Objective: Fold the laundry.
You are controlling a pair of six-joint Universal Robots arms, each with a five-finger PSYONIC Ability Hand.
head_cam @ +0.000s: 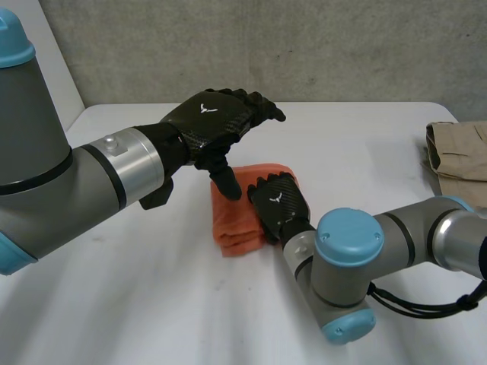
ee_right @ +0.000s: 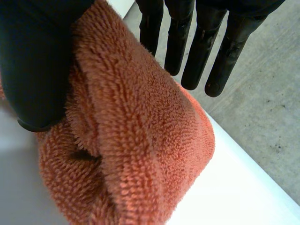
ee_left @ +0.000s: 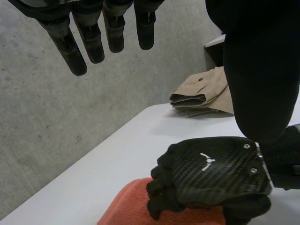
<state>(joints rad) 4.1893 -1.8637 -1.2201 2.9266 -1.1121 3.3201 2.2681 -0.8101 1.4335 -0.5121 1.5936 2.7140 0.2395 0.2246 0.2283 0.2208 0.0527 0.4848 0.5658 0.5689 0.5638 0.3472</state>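
Right hand (head_cam: 279, 207) pinches the towel (head_cam: 236, 225) on the counter (head_cam: 365, 152); left hand (head_cam: 217, 122) hovers above it, spread open.

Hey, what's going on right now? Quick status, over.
Left hand open, hovering above towel. Right hand gripping towel, which is folded. Tan clothes stacked well aside, nothing in the way.
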